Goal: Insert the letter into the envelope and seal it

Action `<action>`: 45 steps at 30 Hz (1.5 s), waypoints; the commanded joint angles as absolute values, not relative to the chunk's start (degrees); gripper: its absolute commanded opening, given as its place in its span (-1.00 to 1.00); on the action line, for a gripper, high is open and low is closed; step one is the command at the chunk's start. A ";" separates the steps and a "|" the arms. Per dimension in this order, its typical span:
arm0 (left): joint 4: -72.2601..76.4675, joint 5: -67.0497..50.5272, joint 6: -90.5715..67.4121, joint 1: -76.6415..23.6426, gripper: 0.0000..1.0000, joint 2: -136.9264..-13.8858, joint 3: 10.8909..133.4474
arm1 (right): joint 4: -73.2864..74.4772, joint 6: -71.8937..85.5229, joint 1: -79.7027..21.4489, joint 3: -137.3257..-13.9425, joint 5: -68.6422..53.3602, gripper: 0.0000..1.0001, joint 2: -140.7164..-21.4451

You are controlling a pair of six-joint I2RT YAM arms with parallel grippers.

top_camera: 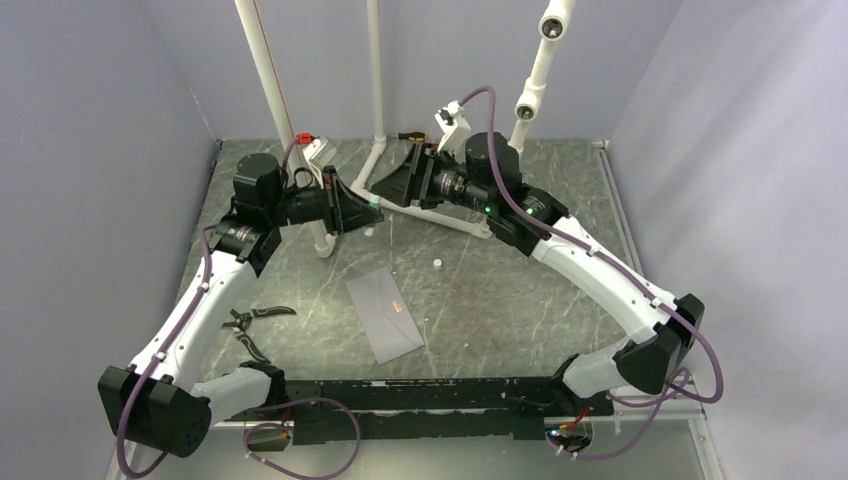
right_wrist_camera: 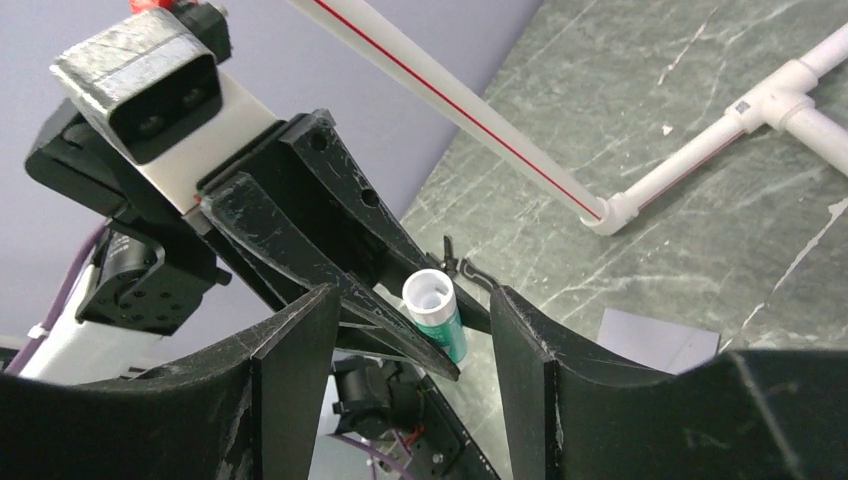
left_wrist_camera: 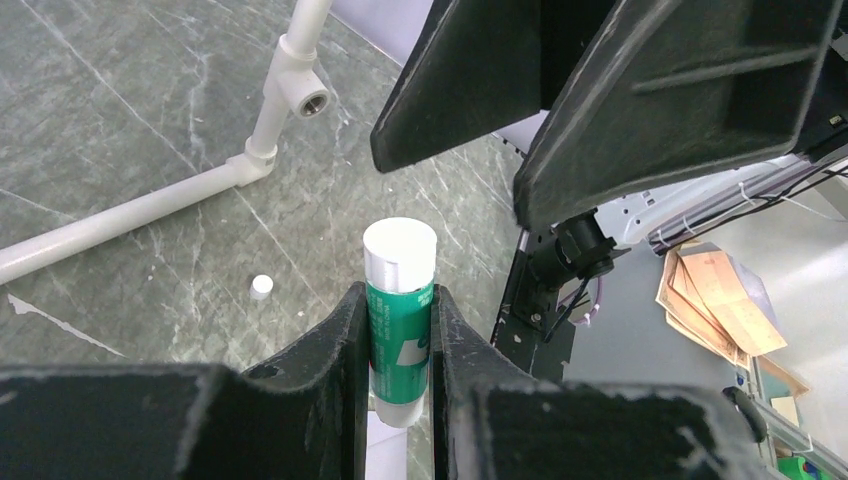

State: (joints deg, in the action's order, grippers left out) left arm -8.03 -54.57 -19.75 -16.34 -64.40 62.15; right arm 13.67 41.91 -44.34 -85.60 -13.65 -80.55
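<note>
Grey marbled counter (top_camera: pixel 500 290), lilac walls. My left claw (left_wrist_camera: pixel 398 296) is clamped on a green glue stick (left_wrist_camera: pixel 399 270). I judge it is offered to my right claw (right_wrist_camera: pixel 412 292), which is spread wide opposite it. The envelope (top_camera: pixel 385 315) lies flat on the counter, below both claws and toward the bases, probably awaiting glue. I cannot see the letter separately.

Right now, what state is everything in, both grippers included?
Glue stick: clamped in the left gripper, cap end looks open.
Small white cap: off, lying loose on the table.
Envelope: lying flat on the table; cannot tell if it is sealed.
Left gripper: shut on the glue stick.
Right gripper: open, pointed at the glue stick, not gripping it.
</note>
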 commanded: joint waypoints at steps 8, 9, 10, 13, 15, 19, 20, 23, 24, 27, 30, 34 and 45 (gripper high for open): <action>-5.94 -56.86 -20.81 -16.52 -0.95 -64.03 63.99 | 17.45 37.42 -45.06 -92.68 -18.87 -0.03 -84.52; -5.97 -56.93 -20.89 -16.50 -0.95 -63.99 64.03 | 17.75 37.44 -45.08 -92.98 -18.87 -0.06 -84.87; -5.98 -56.95 -21.04 -16.52 -0.95 -63.99 64.13 | 17.79 37.44 -45.09 -93.06 -18.96 -0.07 -85.04; -5.77 -56.91 -22.08 -16.52 -0.95 -63.77 64.42 | 17.41 37.23 -45.09 -93.14 -20.01 -0.10 -85.05; -5.23 -57.03 -22.91 -16.52 -0.95 -63.72 64.56 | 17.80 36.57 -45.09 -93.60 -20.45 -0.13 -85.19; -4.56 -57.45 -24.11 -16.52 -0.95 -63.50 64.35 | 18.74 35.71 -45.09 -94.27 -20.31 -0.53 -85.32; -4.55 -57.48 -24.28 -16.52 -0.95 -63.40 64.28 | 18.38 35.68 -45.09 -94.02 -20.75 -0.62 -85.14; -4.48 -58.02 -24.96 -16.52 -0.95 -62.97 64.32 | 17.59 34.62 -45.05 -93.60 -21.98 -0.75 -84.58; -4.42 -58.36 -25.18 -16.52 -0.95 -62.89 64.40 | 17.03 33.98 -45.01 -93.15 -22.59 -0.79 -84.33; -3.80 -60.57 -26.21 -16.52 -0.95 -62.60 65.04 | 13.74 30.07 -44.79 -91.19 -28.44 -0.85 -83.17; -1.88 -66.90 -27.88 -16.52 -0.95 -62.11 65.89 | 8.33 23.58 -44.19 -87.96 -38.15 -0.91 -80.84; 1.91 -78.91 -30.48 -16.52 -0.95 -61.46 66.89 | 6.34 15.49 -43.45 -87.56 -48.73 -1.00 -79.57; -15.37 -86.53 -15.76 -16.52 -0.95 -60.03 73.12 | 12.67 3.09 -43.42 -91.23 -59.69 -1.00 -80.36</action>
